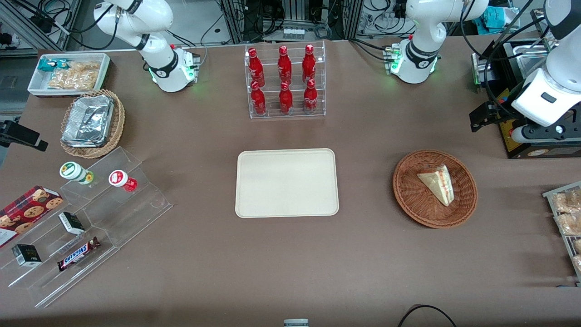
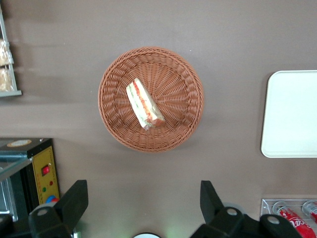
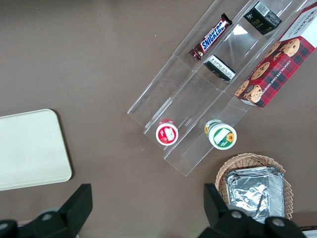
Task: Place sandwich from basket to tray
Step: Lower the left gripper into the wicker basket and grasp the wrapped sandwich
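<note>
The sandwich [image 1: 438,183], a pale wedge with red and green filling, lies in the round reddish-brown wicker basket [image 1: 408,200] toward the working arm's end of the table. The cream tray [image 1: 287,182] lies flat at the table's middle with nothing on it. My left gripper [image 1: 482,119] hangs high above the table, farther from the front camera than the basket and apart from it. In the left wrist view the gripper [image 2: 143,193] is open and empty, with the sandwich [image 2: 144,104], basket [image 2: 183,84] and one end of the tray [image 2: 292,114] in sight.
A black box with a yellow panel [image 1: 535,145] stands close beside the gripper. A wire rack of pastries [image 1: 567,218] sits at the table's edge near the basket. A clear rack of red bottles [image 1: 286,81] stands farther from the front camera than the tray. Snack shelves [image 1: 86,218] lie toward the parked arm's end.
</note>
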Motion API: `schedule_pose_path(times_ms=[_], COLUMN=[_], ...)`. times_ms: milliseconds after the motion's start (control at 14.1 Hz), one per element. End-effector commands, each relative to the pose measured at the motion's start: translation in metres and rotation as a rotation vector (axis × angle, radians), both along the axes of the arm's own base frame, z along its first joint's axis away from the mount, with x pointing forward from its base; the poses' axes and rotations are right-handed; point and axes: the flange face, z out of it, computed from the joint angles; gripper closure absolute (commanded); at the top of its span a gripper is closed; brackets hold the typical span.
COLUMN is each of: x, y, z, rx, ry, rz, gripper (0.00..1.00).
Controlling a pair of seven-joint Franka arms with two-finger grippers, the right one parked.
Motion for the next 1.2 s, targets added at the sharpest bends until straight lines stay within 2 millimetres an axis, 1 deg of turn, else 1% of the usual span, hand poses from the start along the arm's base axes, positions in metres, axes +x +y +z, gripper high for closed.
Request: schedule_pose_path(times_ms=[0, 71, 141, 283, 424, 566, 707, 778, 919, 990, 1131], x=[0.003, 0.002, 0.003, 0.011, 0.018, 0.013, 0.002, -0.002, -0.012, -0.014, -0.014], y=[0.0, -0.001, -0.001, 0.001, 0.003, 0.009, 0.015, 0.024, 0.037, 0.04, 0.043], z=[-0.004, -0.009, -0.021, -0.059, -0.102, -0.152, -0.201, -0.222, -0.255, -0.264, -0.279], rx=[0.012, 0.006, 0.007, 0.019, 0.024, 0.033, 0.026, 0.022, 0.011, 0.004, 0.013], ry=[0.0, 0.016, 0.037, 0.108, 0.126, 0.095, 0.05, 0.026, -0.021, -0.042, -0.031], rz=[-0.038, -0.037, -0.037, -0.037, -0.039, -0.041, -0.039, -0.022, 0.014, 0.067, 0.299], gripper=[0.0, 0.0, 0.0, 0.0, 0.0, 0.0, 0.0, 0.0, 0.0, 0.0, 0.0])
